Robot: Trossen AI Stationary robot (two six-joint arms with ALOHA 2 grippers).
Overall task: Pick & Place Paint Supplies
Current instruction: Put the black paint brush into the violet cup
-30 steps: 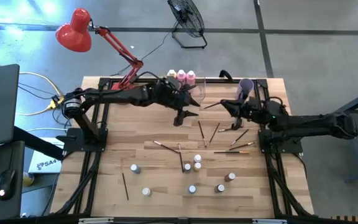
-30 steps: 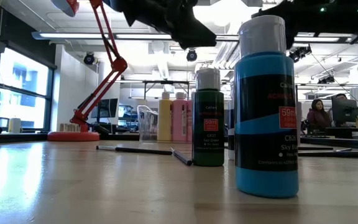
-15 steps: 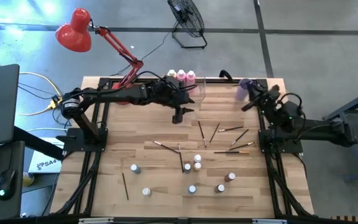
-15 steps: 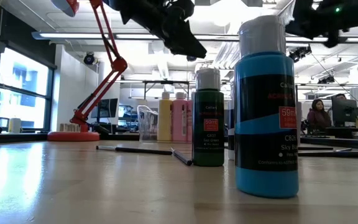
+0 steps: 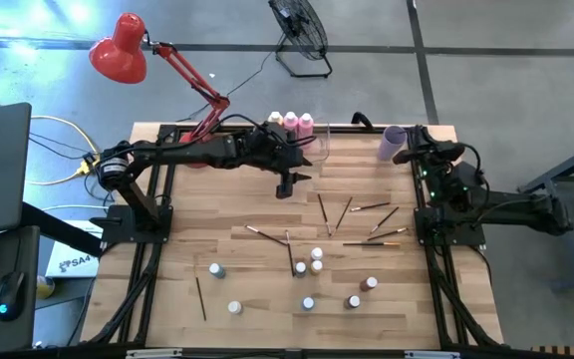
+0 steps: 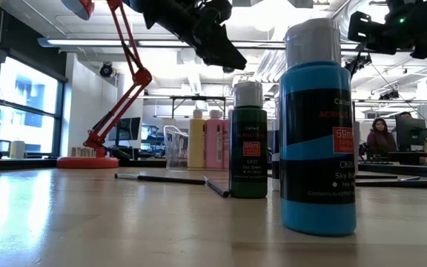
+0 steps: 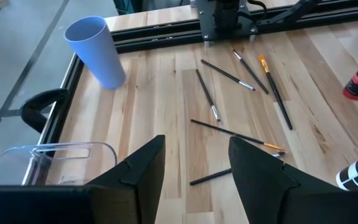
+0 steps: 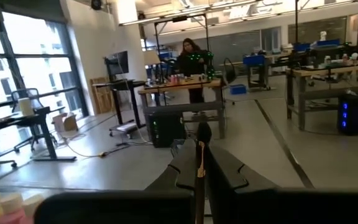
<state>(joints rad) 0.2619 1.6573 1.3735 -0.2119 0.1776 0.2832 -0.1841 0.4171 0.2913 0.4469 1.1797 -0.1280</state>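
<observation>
Three tall pink and yellow paint bottles (image 5: 290, 123) stand at the far edge beside the clear bin (image 5: 319, 145). The lilac cup (image 5: 394, 143) stands at the far right. Several paintbrushes (image 5: 352, 214) lie flat mid-table, with small white-capped bottles (image 5: 312, 264) upright nearer the front. My left gripper (image 5: 286, 185) hovers open above the table near the bin, with nothing between its fingers (image 7: 145, 168). My right gripper (image 5: 412, 153) is raised beside the cup and shut on a thin paintbrush (image 8: 199, 165). My right gripper pinches the paintbrush's wooden shaft (image 8: 199, 169) between its two fingers. The brush lies along the fingers, and its dark end (image 8: 202, 132) sticks out past their tips. The fingers point about level toward the far edge. The brush is lifted clear of the table.
A red desk lamp (image 5: 120, 48) is clamped at the far left corner. Black frame rails (image 5: 157, 229) run along the left and right sides. In the low view a blue bottle (image 6: 319, 133) and a green bottle (image 6: 248, 144) stand near the front edge. A person (image 8: 190, 62) stands in the room beyond.
My right gripper has drawn back from above the brushes toward the far right corner, beside the cup. It has swung round, about level, from pointing left to pointing toward the far edge and carries the paintbrush clear of the table. My left gripper has turned a little in place.
</observation>
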